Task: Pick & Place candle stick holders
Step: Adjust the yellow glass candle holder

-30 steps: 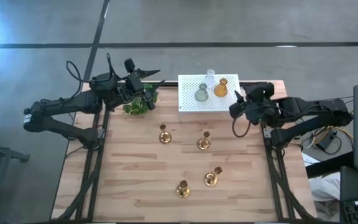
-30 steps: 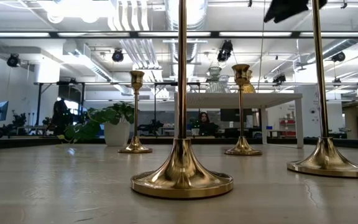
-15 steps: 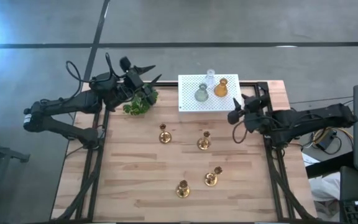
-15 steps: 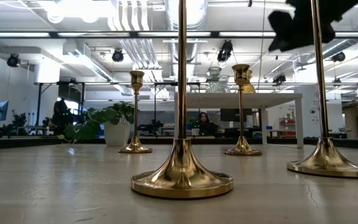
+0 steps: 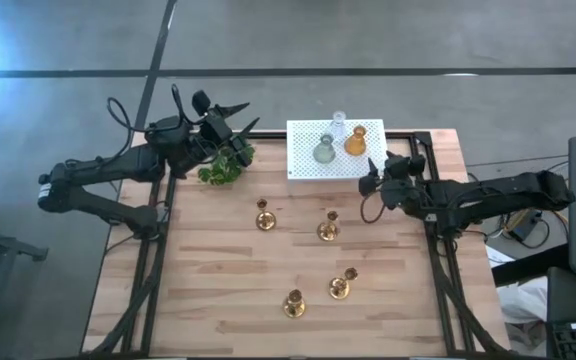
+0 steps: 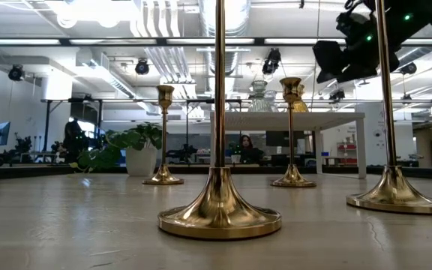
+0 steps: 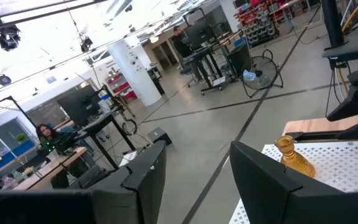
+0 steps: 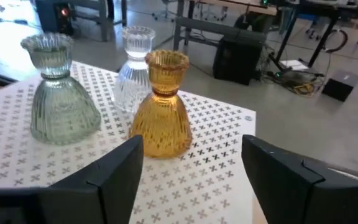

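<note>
Right gripper [image 5: 371,180] is hanging with its fingers spread wide and holding nothing, just off the near right corner of the white perforated stand [image 5: 306,160]; in the right wrist view its two dark fingers [image 8: 114,168] are framing the amber glass holder [image 8: 161,106], which is standing upright on the stand, apart from both fingers. Beside the amber one, the pale green glass holder [image 8: 61,99] and the clear glass holder [image 8: 133,65] are also sitting upright on the stand. Farther out on the wooden table [image 5: 218,280], four gold candlesticks are standing upright: one [image 5: 263,217] and another [image 5: 328,228] nearer the stand, two more [image 5: 341,286] [image 5: 294,302] toward the front edge. Over at the table's far left corner, the left gripper [image 5: 230,118] is hovering above the green leafy plant [image 5: 226,165] with its fingers parted and empty.
</note>
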